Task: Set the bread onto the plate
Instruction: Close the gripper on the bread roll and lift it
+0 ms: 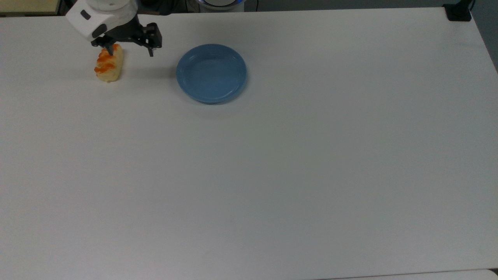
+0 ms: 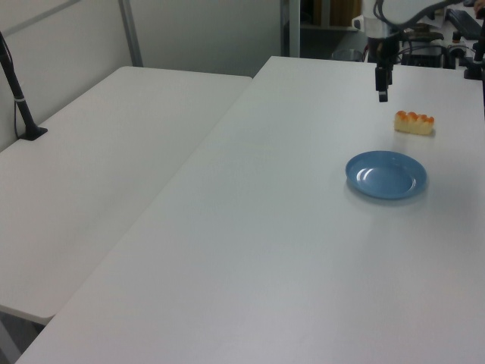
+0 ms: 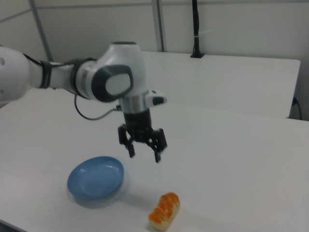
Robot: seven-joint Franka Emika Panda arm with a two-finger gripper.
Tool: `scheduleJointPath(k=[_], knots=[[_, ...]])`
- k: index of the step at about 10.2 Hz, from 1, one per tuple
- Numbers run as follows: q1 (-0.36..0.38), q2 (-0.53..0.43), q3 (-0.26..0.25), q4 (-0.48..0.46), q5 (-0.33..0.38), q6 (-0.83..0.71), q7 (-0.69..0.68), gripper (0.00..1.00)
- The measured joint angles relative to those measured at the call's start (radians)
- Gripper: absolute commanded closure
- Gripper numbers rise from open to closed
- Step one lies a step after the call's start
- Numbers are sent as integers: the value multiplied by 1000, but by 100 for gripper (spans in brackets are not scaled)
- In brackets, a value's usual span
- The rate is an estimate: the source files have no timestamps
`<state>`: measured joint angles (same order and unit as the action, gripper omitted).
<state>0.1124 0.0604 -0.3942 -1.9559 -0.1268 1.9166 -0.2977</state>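
The bread (image 1: 109, 65), a small pale-yellow loaf with orange-brown glazed bumps, lies on the white table at the top view's upper left; it also lies free in the left view (image 2: 414, 122) and the right view (image 3: 164, 211). The blue round plate (image 1: 211, 73) sits to its right in the top view, with nothing on it (image 2: 386, 174) (image 3: 95, 180). My gripper (image 1: 131, 51) hangs open in the air above the table, between bread and plate and closer to the bread, fingers pointing down (image 3: 144, 154). It holds nothing.
The white table (image 1: 272, 175) stretches wide below and to the right in the top view. A second white table (image 2: 98, 167) adjoins it on the left view's left, with a black post (image 2: 19, 98) on it. A black clamp (image 1: 458, 11) sits at the top view's upper right corner.
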Motion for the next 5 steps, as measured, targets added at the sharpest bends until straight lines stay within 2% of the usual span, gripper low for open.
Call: scheduleJointPath(k=[2, 3, 5], knots=[[-1, 3, -117, -70, -9, 96, -51, 0], [-1, 4, -148, -91, -9, 117, -58, 0], [0, 43, -163, -167, -25, 223, -60, 0]])
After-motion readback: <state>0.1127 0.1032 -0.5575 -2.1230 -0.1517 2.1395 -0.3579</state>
